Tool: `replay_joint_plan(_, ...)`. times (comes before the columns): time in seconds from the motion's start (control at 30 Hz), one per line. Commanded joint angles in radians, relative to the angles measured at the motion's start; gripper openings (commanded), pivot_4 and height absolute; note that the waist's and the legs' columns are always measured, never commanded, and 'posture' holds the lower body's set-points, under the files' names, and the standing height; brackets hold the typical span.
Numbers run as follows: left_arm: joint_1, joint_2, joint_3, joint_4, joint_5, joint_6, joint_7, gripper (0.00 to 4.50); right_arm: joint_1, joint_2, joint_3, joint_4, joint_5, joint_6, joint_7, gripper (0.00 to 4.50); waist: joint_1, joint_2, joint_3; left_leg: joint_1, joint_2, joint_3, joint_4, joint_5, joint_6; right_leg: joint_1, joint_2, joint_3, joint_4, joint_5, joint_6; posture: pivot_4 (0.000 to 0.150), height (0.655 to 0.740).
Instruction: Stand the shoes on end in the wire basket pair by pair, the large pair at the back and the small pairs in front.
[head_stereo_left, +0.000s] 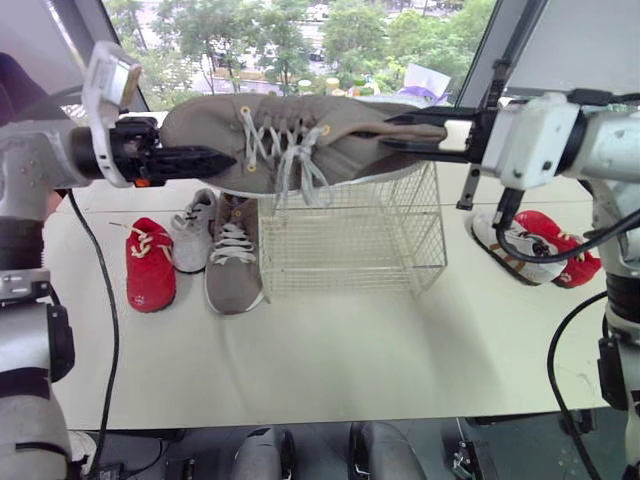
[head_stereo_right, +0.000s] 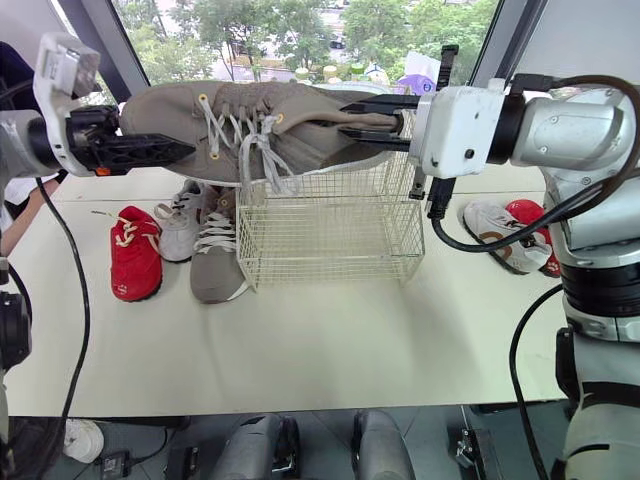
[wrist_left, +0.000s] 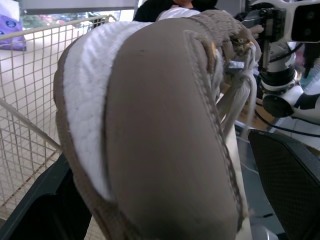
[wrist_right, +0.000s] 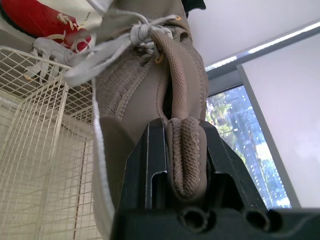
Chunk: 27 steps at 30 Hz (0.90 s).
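**Status: first shoe in transfer, no pair placed**

1. Task item. One large grey-brown shoe (head_stereo_left: 300, 140) hangs lengthwise in the air, directly above the open top of the wire basket (head_stereo_left: 350, 240). Its laces dangle towards the basket rim, and the shoe lies level rather than on end.
2. Right hand (head_stereo_left: 400, 132). It is clenched on the heel collar of the large grey-brown shoe, and the right wrist view shows the padded collar pinched between both fingers.
3. Left hand (head_stereo_left: 215, 157). Its fingers are spread to either side of the toe. One finger stands clear of the shoe in the left wrist view, so this hand appears to steady the shoe rather than grip it.
4. Remaining items. All lie flat on the table (head_stereo_left: 350, 350).
   - Left of the basket: the matching large shoe (head_stereo_left: 232, 255), a small grey shoe (head_stereo_left: 193, 232) and a small red shoe (head_stereo_left: 150, 265).
   - Right of the basket: a white shoe (head_stereo_left: 515, 250) and a second red shoe (head_stereo_left: 560, 250), touching each other.
5. Progress. No shoe stands inside the basket. Judged from this layout, the task is at its start: the held shoe must still be tipped on end at the back, followed by its mate and then both small pairs in front
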<state>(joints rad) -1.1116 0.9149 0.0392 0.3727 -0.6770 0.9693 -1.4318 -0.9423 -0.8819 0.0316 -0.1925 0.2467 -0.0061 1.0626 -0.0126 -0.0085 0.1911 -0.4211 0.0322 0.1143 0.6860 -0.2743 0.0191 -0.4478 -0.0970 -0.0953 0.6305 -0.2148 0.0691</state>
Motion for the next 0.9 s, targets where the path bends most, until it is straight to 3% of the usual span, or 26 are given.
replay_joint_plan(0.03,0.007,0.018,0.041,-0.039,-0.009,0.003,0.009,4.5,-0.048,0.0,-0.044,-0.025,0.017,-0.017,-0.004,0.18,0.0,0.0,0.0,0.0,0.0,0.0,0.0,0.0,0.0,0.0,0.0,0.0,0.0,0.0,0.0,0.15,0.74)
replay_joint_plan(0.13,0.01,0.018,0.057,-0.028,-0.007,0.009,0.028,3.67,-0.052,-0.005,-0.046,-0.023,0.016,-0.018,0.007,0.18,0.0,0.0,0.0,0.0,0.0,0.0,0.0,0.0,0.0,0.0,0.0,0.0,0.0,0.0,0.0,0.15,0.74)
replay_joint_plan(0.3,0.02,0.019,0.08,-0.034,-0.023,0.027,0.049,1.31,-0.044,-0.02,-0.051,-0.026,0.021,-0.009,0.027,0.18,0.0,0.0,0.0,0.0,0.0,0.0,0.0,0.0,0.0,0.0,0.0,0.0,0.0,0.0,0.0,0.15,0.74)
replay_joint_plan(0.37,0.039,0.009,0.105,-0.061,-0.049,0.055,0.07,0.82,-0.041,-0.021,-0.054,-0.031,0.029,0.012,0.026,0.18,0.0,0.0,0.0,0.0,0.0,0.0,0.0,0.0,0.0,0.0,0.0,0.0,0.0,0.0,0.0,0.15,0.74)
replay_joint_plan(0.4,0.053,-0.003,0.126,-0.086,-0.073,0.08,0.091,0.72,-0.039,-0.02,-0.06,-0.037,0.048,0.054,0.02,0.18,0.0,0.0,0.0,0.0,0.0,0.0,0.0,0.0,0.0,0.0,0.0,0.0,0.0,0.0,0.0,0.15,0.74)
replay_joint_plan(0.53,0.114,-0.065,0.238,-0.188,-0.174,0.192,0.208,0.7,-0.055,-0.051,-0.121,-0.061,0.243,0.374,0.009,2.03,0.003,0.0,0.0,0.0,0.0,0.0,0.001,0.0,0.0,0.0,0.0,0.0,0.001,0.0,0.0,0.15,0.74)
replay_joint_plan(0.67,0.181,-0.189,0.409,-0.285,-0.302,0.301,0.425,0.7,-0.064,-0.104,-0.286,0.017,0.549,0.784,-0.05,4.19,0.006,0.0,0.0,-0.003,0.0,-0.004,0.006,0.0,0.001,0.001,-0.001,-0.002,0.001,0.0,0.0,0.15,0.74)
replay_joint_plan(0.7,0.202,-0.228,0.449,-0.326,-0.342,0.32,0.484,0.7,-0.048,-0.11,-0.341,0.044,0.611,0.858,-0.073,4.41,0.005,-0.001,0.0,-0.003,0.0,-0.005,0.007,-0.001,0.001,0.002,-0.001,-0.002,0.001,0.0,0.0,0.15,0.74)
replay_joint_plan(0.9,0.266,-0.411,0.576,-0.491,-0.558,0.331,0.801,0.7,0.084,-0.055,-0.583,0.167,0.825,1.112,-0.26,4.41,0.007,-0.002,-0.001,-0.002,0.0,-0.007,0.011,-0.002,0.004,0.007,-0.003,-0.003,0.001,0.001,0.0,0.15,0.74)
